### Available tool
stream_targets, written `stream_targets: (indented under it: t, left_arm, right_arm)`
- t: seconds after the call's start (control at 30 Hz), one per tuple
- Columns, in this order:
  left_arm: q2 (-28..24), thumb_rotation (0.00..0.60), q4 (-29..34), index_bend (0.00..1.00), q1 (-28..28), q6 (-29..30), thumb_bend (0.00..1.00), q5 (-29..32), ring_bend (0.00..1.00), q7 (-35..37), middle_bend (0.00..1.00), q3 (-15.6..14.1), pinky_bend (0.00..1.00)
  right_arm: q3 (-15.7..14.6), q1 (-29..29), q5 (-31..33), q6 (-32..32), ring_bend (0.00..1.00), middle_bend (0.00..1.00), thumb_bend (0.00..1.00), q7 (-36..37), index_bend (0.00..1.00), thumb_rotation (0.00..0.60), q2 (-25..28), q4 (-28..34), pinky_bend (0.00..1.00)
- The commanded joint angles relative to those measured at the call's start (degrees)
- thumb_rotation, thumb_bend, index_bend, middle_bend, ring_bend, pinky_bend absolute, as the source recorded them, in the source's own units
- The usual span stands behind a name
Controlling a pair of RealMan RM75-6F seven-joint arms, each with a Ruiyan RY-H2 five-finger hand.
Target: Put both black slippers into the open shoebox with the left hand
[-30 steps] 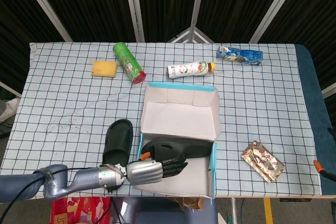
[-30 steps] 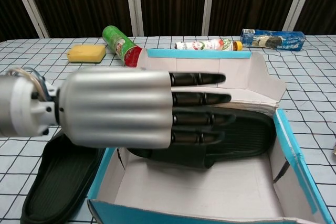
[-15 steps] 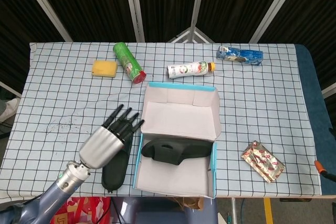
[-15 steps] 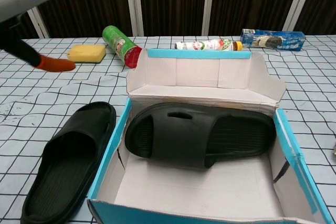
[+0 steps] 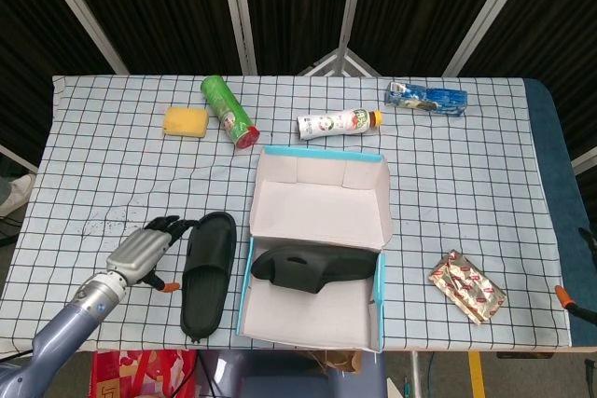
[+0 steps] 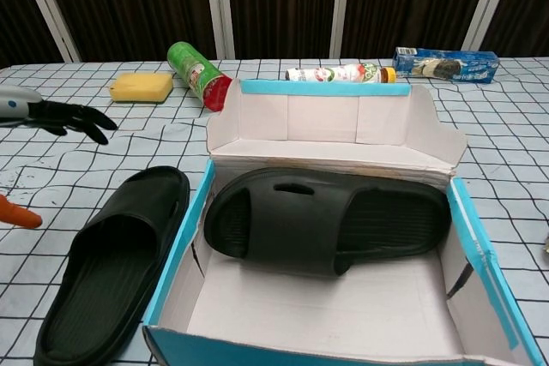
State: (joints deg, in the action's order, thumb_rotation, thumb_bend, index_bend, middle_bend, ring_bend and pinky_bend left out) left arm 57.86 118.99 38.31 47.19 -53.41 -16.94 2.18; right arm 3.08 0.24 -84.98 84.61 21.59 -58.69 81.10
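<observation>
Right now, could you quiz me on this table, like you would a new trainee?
1. True or false: both slippers are in the shoebox.
2. Where does the second slipper lie? A) on the sponge; B) on the table left of the box; C) under the tube.
3. Fill in: the left hand holds ____.

Key:
1. False: only one slipper lies inside.
2. B.
3. Nothing; it sits open beside the outside slipper.
</observation>
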Motion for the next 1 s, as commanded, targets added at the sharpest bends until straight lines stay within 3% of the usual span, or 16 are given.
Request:
stream_targets:
  t: [0.03, 0.4, 0.73, 0.83, 1.0]
  left_arm:
    - [-0.5, 0.600, -0.9, 0.00, 6.7, -4.6, 0.25, 9.0, 0.00, -2.6, 0.09, 0.0, 0.00]
    - [6.4, 0.600, -4.5, 0.00, 15.5, -1.7, 0.25, 22.1, 0.00, -10.0, 0.09, -2.5, 0.00]
    - [10.5, 0.600, -8.5, 0.01, 18.3, 0.3, 0.25, 25.8, 0.00, -12.3, 0.10, -4.1, 0.00]
    - [11.6, 0.600, -9.9, 0.04, 18.8, 0.5, 0.25, 26.2, 0.00, -12.8, 0.10, -4.5, 0.00]
    - [13.1, 0.600, -10.9, 0.17, 19.3, 1.5, 0.25, 26.6, 0.00, -13.4, 0.13, -5.0, 0.00]
  right_arm:
    - [-0.1, 0.1, 0.0, -0.2, 0.00, 0.02, 0.31, 0.1, 0.06, 0.600, 0.0, -0.2, 0.00]
    - [-0.2, 0.4, 0.0, -1.1, 0.00, 0.02, 0.31, 0.2, 0.06, 0.600, 0.0, -0.3, 0.00]
    - [-0.3, 0.6, 0.1, -1.7, 0.00, 0.02, 0.31, -0.4, 0.06, 0.600, 0.0, -0.1, 0.00]
    - [-0.3, 0.6, 0.0, -1.6, 0.00, 0.02, 0.31, -0.5, 0.06, 0.600, 0.1, 0.0, 0.00]
    - [-0.4, 0.7, 0.2, -1.9, 0.00, 0.02, 0.31, -0.7, 0.06, 0.600, 0.1, 0.0, 0.00]
